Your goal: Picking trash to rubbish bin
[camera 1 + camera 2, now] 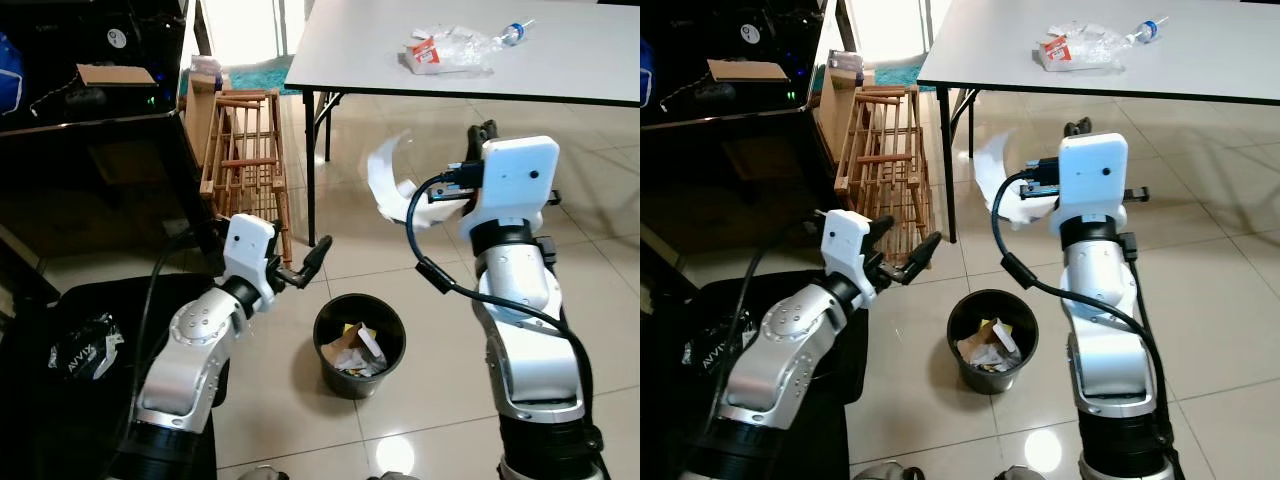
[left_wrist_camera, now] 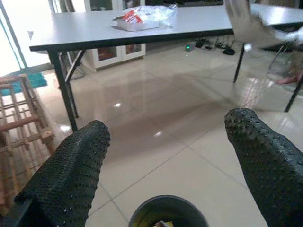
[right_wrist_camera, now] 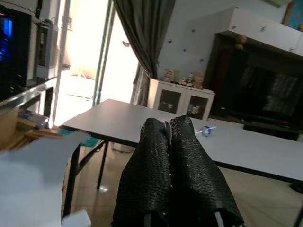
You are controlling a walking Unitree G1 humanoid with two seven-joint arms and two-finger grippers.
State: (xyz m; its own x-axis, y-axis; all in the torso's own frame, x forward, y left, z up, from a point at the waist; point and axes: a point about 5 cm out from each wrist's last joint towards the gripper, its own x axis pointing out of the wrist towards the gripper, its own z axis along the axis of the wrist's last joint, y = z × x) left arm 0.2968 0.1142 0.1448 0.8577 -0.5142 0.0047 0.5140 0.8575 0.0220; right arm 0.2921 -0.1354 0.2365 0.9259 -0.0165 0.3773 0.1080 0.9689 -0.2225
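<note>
We see a white scrap of paper (image 1: pixel 392 180), curled and motion-blurred, up in the air by the right gripper (image 3: pixel 169 130), well above the tiled floor (image 1: pixel 600 300) and between the table leg (image 1: pixel 312 165) and the right arm. In the right wrist view the two fingers are pressed together w/ a thin white sliver (image 3: pixel 167 128) caught at the tips; the paper's blurred sheet (image 3: pixel 33 177) spreads beside them. So right gripper = clamped on the paper.

Bin (image 1: pixel 359 345): small, black, round, on the floor between the two arms, lower than the paper and a bit toward the left arm. Already holds crumpled wrappers, white and yellow bits (image 1: pixel 358 350). Paper is not over the bin's mouth as far as we can tell from the head views, more to the right-arm side.

Left gripper (image 1: pixel 305 263): held out just left of the bin, above rim level, fingers spread wide, nothing between them. Left wrist view shows both dotted finger pads (image 2: pixel 71 175) w/ the bin rim (image 2: pixel 165 208) below the gap.

More trash on the grey table (image 1: pixel 560 50) beyond: clear plastic bottle w/ blue cap (image 1: pixel 505 35), crumpled clear plastic and a red-and-white pack (image 1: pixel 425 50) together near the table's left end.

Surroundings: wooden slatted rack (image 1: pixel 245 160) left of the table leg; dark cabinet (image 1: pixel 90 160) w/ a cardboard box (image 1: pixel 115 74) on top, far left; black bag w/ white lettering (image 1: pixel 85 350) at lower left.
</note>
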